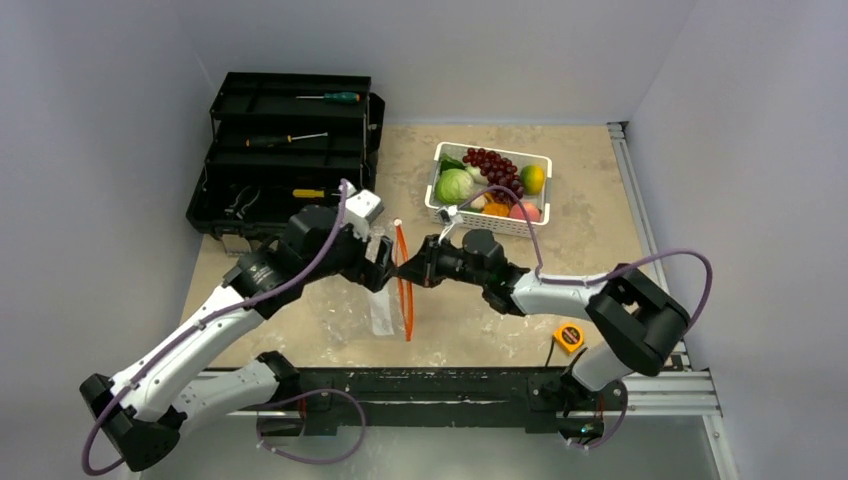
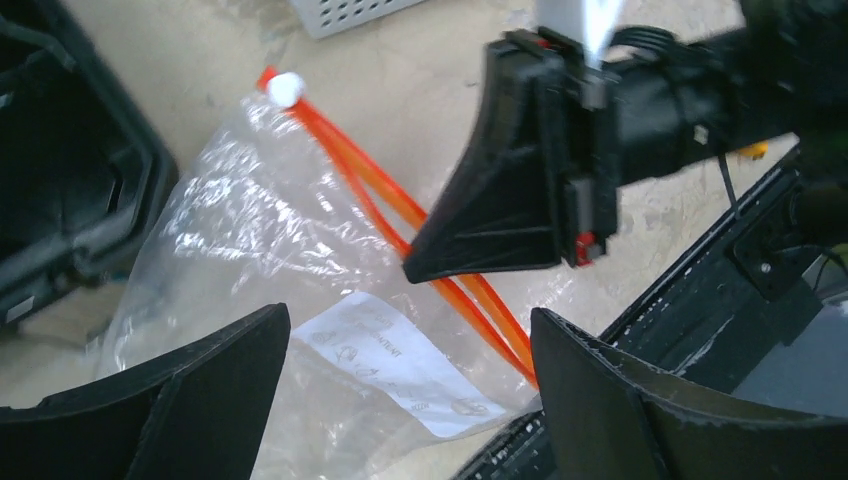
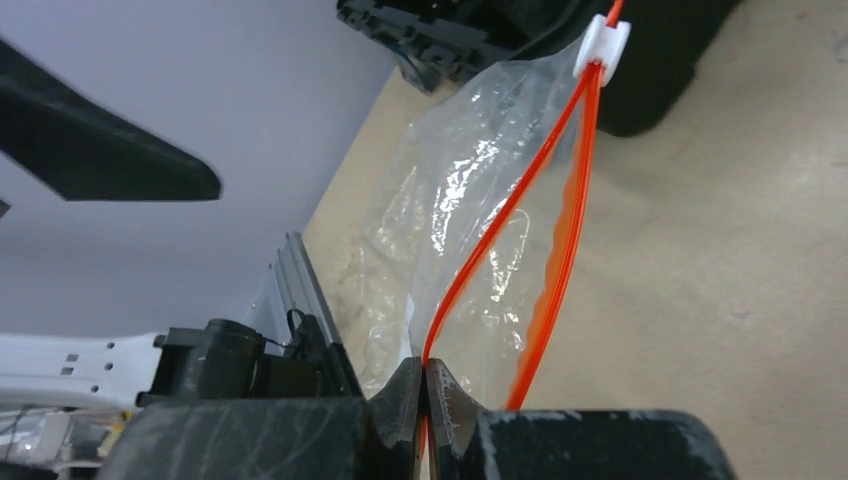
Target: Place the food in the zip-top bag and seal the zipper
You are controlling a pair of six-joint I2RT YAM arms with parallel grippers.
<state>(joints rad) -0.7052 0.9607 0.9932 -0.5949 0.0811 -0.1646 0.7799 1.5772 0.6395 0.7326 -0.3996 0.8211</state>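
Right fingers point(image 3: 400, 402) pinch shut on one of two orange-red zipper strips point(image 3: 508, 212) of the single clear plastic bag point(image 3: 440, 200); left fingers point(image 2: 200, 390) gape open above it.

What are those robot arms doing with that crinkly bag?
The right hand is pinching one side of the orange zipper on the clear bag, with the mouth gaping a little. The left hand hovers open just above the bag. The toy food sits in the white basket; none is bagged yet.
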